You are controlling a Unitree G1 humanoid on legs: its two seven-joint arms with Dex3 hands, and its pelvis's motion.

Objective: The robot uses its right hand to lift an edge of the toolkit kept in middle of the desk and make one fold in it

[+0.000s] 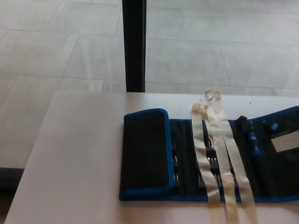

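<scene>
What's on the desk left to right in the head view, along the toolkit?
Bare desk → folded flap of the toolkit → tools in pockets → cream ribbons → black and blue tool → white label at the right edge. No hands in view.

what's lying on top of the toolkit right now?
Three cream ribbons run across the open toolkit, and its left flap is folded over onto it. Small tools show in the pockets; whatever sits under the flap is covered.
</scene>
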